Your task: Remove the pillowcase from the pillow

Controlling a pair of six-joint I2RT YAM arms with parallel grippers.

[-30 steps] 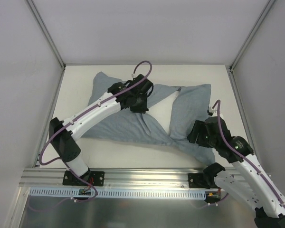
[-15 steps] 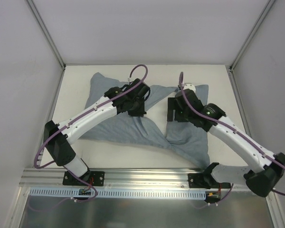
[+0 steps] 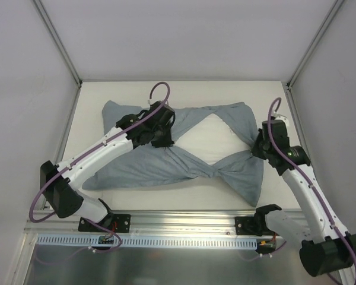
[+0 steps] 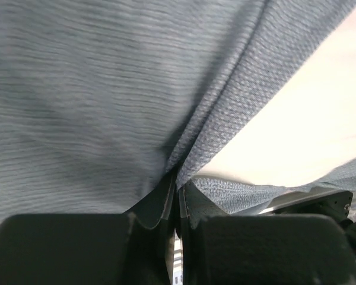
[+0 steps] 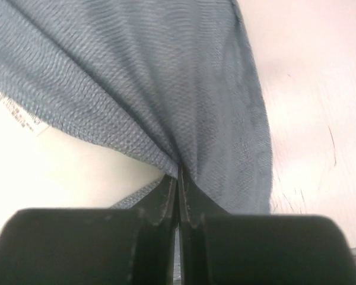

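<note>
1. While both pairs of fingers are pressed together on cloth, the pillow (image 3: 216, 139) lies between them. The left fingers (image 4: 166, 202) pinch a fold of the grey pillowcase (image 3: 136, 169) at the left side of the bare white patch. The right fingers (image 5: 169, 193) pinch the cloth at its right side.
2. The pillowcase is spread from left to right over the middle of the bench (image 3: 270, 98). The long axis of the pillow seems to run the same way, but most of it is hidden under the cloth.
3. On the near side of the white patch the cloth is gathered and twisted. The opening therefore has a diamond shape and is closed toward the arm bases.
4. I judge that the next move depends on this gap, because the pillow must come out between the two grips. The right fingers are just beside the exposed part, and the left fingers are a little farther from it.
</note>
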